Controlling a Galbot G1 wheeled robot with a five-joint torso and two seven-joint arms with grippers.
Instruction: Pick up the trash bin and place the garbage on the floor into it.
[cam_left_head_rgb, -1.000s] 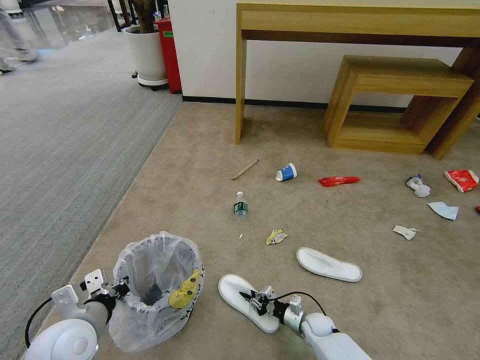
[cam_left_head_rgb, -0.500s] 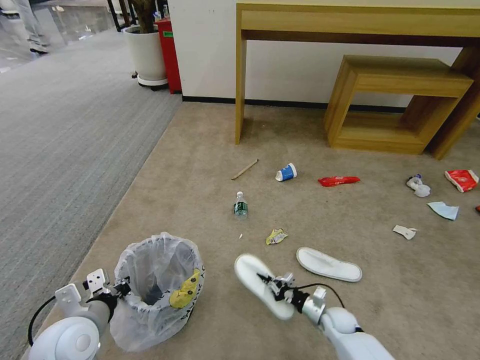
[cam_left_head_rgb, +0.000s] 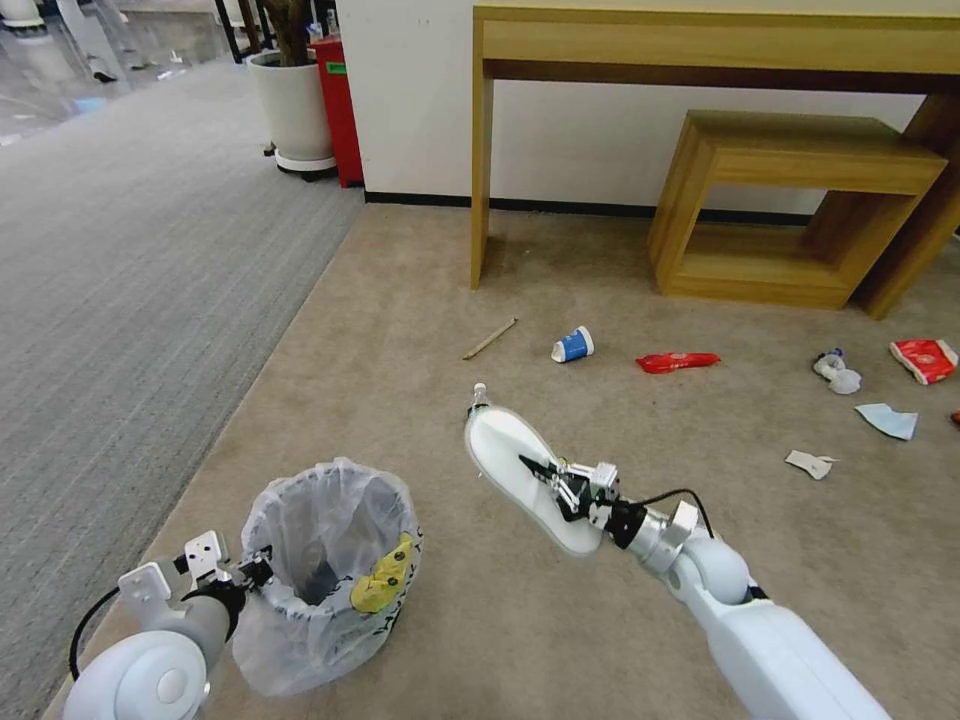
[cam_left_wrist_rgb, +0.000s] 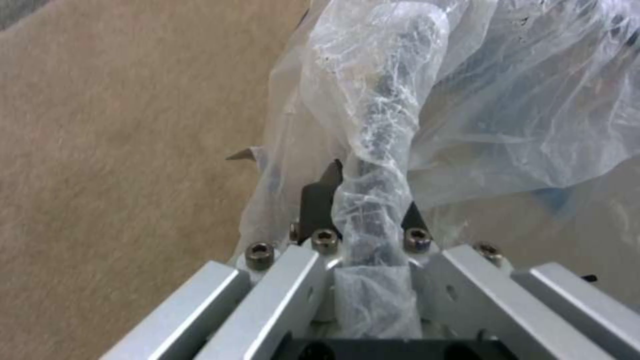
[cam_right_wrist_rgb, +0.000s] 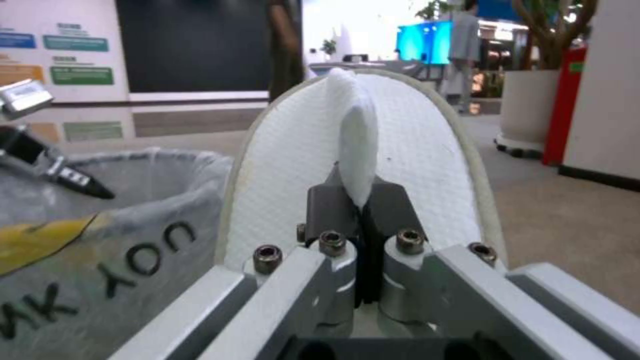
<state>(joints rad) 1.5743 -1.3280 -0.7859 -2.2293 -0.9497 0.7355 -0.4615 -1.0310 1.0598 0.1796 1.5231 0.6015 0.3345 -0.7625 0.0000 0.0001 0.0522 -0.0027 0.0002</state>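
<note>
The trash bin (cam_left_head_rgb: 330, 560), lined with a crinkly clear bag bearing a yellow smiley, stands at lower left on the beige floor (cam_left_head_rgb: 420, 300). My left gripper (cam_left_head_rgb: 262, 570) is shut on its bagged rim (cam_left_wrist_rgb: 380, 125); the close view has my left gripper (cam_left_wrist_rgb: 370, 200) clamped over that rim. My right gripper (cam_left_head_rgb: 545, 475) is shut on the strap of a white slipper (cam_left_head_rgb: 510, 450), held tilted in the air right of the bin. Up close, my right gripper (cam_right_wrist_rgb: 360, 200) pinches the slipper (cam_right_wrist_rgb: 400, 150) beside the bin (cam_right_wrist_rgb: 133, 240). More garbage lies beyond: wooden stick (cam_left_head_rgb: 490, 338), cup (cam_left_head_rgb: 572, 345), red wrapper (cam_left_head_rgb: 677, 361).
Tissue (cam_left_head_rgb: 838, 372), another red wrapper (cam_left_head_rgb: 924, 360), blue mask (cam_left_head_rgb: 887, 420) and a paper scrap (cam_left_head_rgb: 808, 463) lie at right. A wooden desk (cam_left_head_rgb: 700, 50) and low wooden bench (cam_left_head_rgb: 790, 200) stand against the far wall. Grey striped carpet (cam_left_head_rgb: 130, 250) and a plant pot (cam_left_head_rgb: 292, 105) are left.
My right gripper has lifted the slipper off the floor and carried it up and away from me, now hiding the bottle. The left gripper keeps its hold on the bin.
</note>
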